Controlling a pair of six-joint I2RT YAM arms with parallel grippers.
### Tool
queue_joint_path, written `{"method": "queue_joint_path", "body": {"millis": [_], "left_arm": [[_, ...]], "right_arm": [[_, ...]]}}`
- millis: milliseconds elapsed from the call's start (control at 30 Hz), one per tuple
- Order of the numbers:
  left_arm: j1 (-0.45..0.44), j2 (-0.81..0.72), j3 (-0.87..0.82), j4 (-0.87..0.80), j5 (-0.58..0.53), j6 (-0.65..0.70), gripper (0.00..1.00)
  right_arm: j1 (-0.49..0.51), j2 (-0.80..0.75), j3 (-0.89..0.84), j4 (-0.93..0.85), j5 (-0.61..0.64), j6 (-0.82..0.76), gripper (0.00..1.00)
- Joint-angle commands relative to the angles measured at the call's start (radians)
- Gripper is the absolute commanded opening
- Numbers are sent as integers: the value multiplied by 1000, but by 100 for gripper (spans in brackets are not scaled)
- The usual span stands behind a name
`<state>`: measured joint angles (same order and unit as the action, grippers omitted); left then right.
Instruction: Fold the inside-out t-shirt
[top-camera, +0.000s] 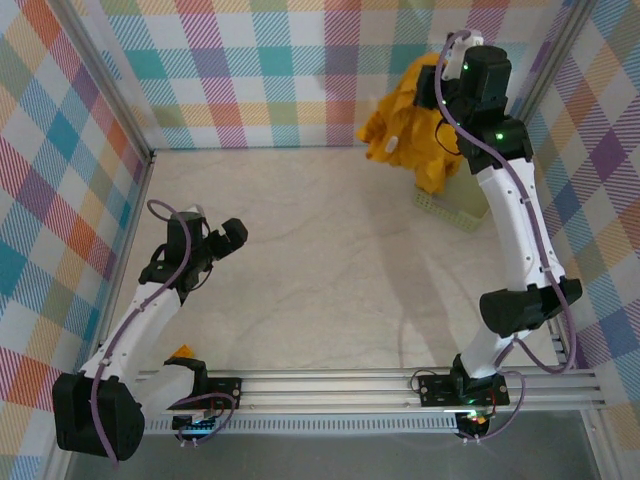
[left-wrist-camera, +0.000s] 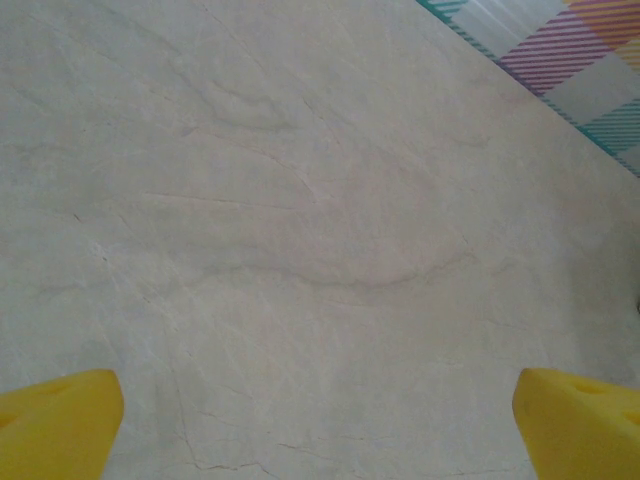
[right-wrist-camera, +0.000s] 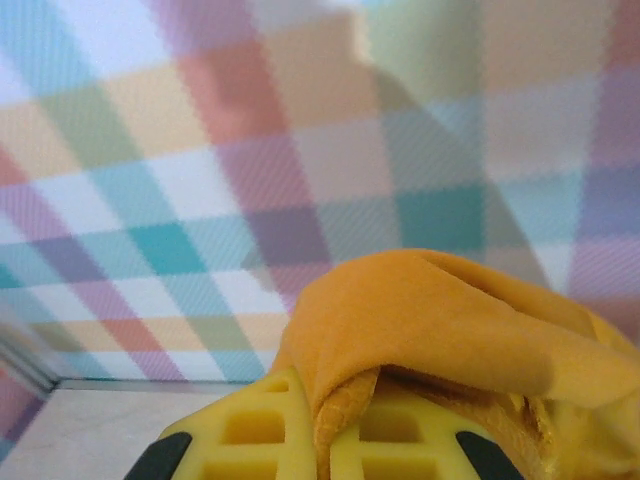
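Observation:
The mustard-orange inside-out t-shirt hangs bunched in the air at the back right, just above the pale green basket. My right gripper holds it up there. In the right wrist view the two yellow fingers are shut together with a fold of the t-shirt pinched between them and draped over them. My left gripper hovers low over the left half of the table, far from the shirt. Its yellow fingertips stand wide open with nothing between them.
The basket stands against the right wall near the back corner. Plaid walls enclose the pale table at the back and on both sides. A metal rail runs along the near edge between the arm bases.

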<state>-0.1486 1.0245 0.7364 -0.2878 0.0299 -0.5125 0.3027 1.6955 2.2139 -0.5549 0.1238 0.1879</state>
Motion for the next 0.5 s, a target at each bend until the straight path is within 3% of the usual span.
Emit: {"method": "queue_joint_path", "body": {"millis": [0,233,400,467], "left_arm": [[-7,-33,19,-20,19,-3,100],[-9,-77,14,-31,14,4,100],[-9,-132,-16,-32,-25,-3,100],[-8,-145,-27,-32,-26,0,100]], "right_arm": [[69,4,121,-14,-36,-95,0],[258,2,81,-43,-53,-113,0],[321,-25,-156,-4,-112,-22,0],[319,-52,-317,39,-111,38,5]]}}
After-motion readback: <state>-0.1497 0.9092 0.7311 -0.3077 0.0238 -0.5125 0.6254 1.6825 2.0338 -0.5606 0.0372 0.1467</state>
